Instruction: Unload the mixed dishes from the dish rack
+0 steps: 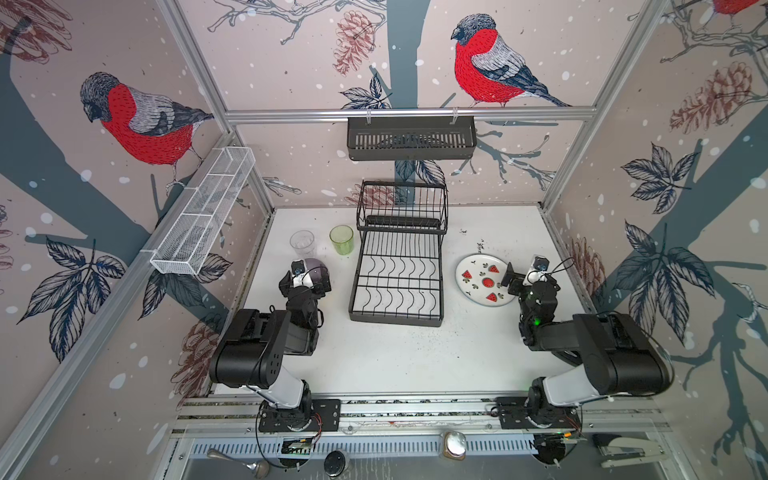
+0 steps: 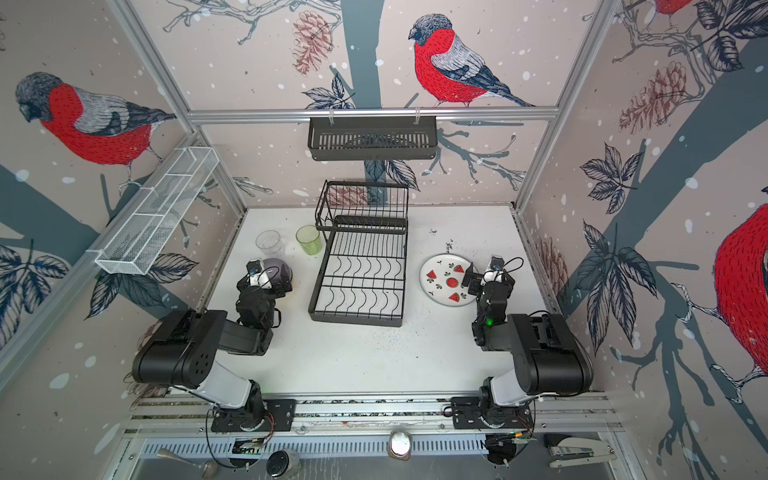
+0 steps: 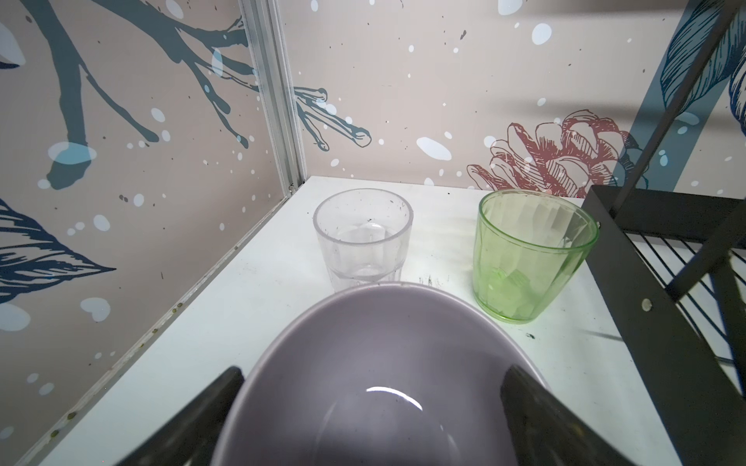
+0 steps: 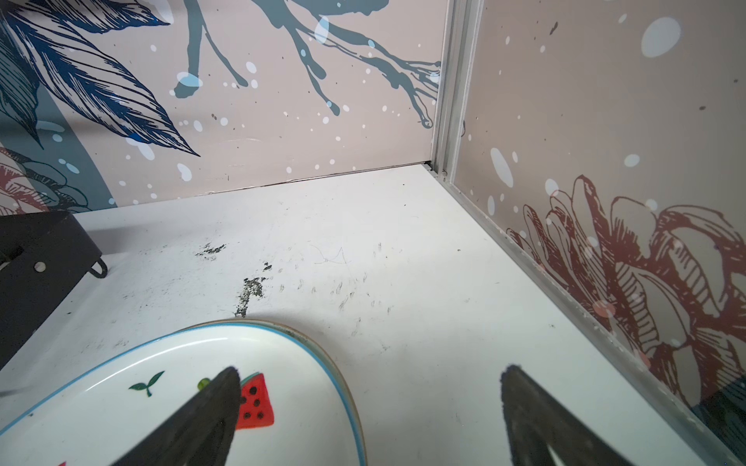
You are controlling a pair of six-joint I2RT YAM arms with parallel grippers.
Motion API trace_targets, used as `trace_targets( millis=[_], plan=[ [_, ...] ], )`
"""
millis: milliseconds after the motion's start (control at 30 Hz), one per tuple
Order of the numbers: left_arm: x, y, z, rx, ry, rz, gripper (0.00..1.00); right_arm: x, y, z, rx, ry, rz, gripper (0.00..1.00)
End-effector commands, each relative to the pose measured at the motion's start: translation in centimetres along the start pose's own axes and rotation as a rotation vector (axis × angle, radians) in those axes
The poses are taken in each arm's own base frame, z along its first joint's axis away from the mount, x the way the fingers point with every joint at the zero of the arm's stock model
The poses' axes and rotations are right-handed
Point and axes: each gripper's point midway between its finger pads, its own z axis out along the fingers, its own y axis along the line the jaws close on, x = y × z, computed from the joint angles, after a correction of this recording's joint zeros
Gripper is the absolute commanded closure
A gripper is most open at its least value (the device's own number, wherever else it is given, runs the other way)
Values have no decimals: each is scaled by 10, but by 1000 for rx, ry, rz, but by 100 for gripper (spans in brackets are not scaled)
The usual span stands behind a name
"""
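The black dish rack stands mid-table with both tiers bare. Left of it stand a clear ribbed glass and a green one, both upright. Nearer, the lilac bowl sits on the table. My left gripper is open, its fingers straddling the bowl. The watermelon-print plate lies flat to the right of the rack. My right gripper is open, one finger over the plate, the other over the table.
A long black slotted basket hangs on the back rail and a white mesh basket on the left rail. Walls close in on three sides. Dark scuff marks dot the table behind the plate. A stapler lies on the front ledge.
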Motion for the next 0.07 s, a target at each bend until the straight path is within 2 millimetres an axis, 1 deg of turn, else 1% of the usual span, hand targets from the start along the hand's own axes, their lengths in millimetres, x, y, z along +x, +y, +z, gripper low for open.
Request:
trace_targets(
  millis=[0, 33],
  plan=[
    [-8, -3, -1, 11, -32, 5, 2, -4, -1, 1, 8, -13, -3, 0],
    [-8, -3, -1, 12, -35, 3, 2, -4, -1, 1, 8, -14, -3, 1]
  ],
)
